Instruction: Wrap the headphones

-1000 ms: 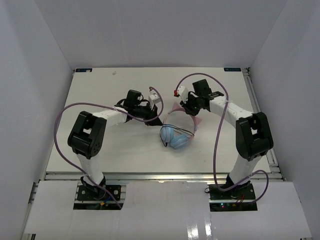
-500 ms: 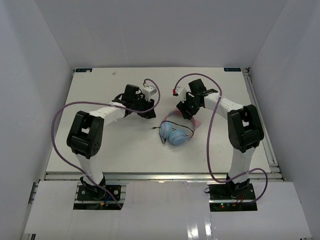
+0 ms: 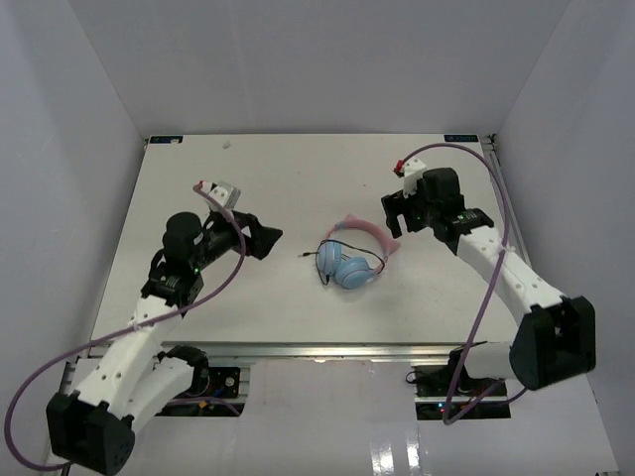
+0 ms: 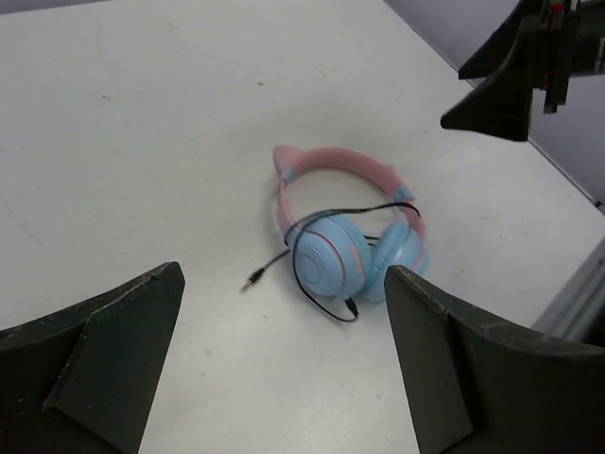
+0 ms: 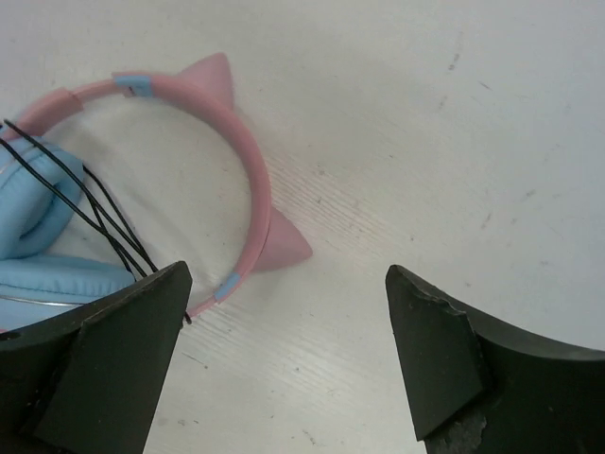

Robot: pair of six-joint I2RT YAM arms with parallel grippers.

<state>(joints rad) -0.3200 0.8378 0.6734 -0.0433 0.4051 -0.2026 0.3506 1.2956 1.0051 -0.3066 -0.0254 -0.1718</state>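
Black fingers (image 4: 113,331) of the left pincer (image 4: 284,272) are spread wide w/ nothing btwn them. It hangs above the surface (image 3: 298,169), left of the headphones (image 4: 345,255) and well apart from them, pointing their way.

The right pincer (image 5: 288,272) is likewise spread wide and grips nothing. It hovers near the right side of the headband (image 5: 250,180); no contact shows in the wrist view.

The headphones lie flat around mid-surface, btwn the two pincers. Two light-blue ear cups (image 4: 331,265) sit side by side on the near side. The pink headband w/ its small pink ears arcs toward the far edge.

A thin black cord (image 5: 104,222) crosses the cups in several strands. Its plug (image 4: 253,279) rests on the bare surface just left of the cups.

A purple cable (image 3: 451,149) loops along the right arm, and another runs along the left arm.
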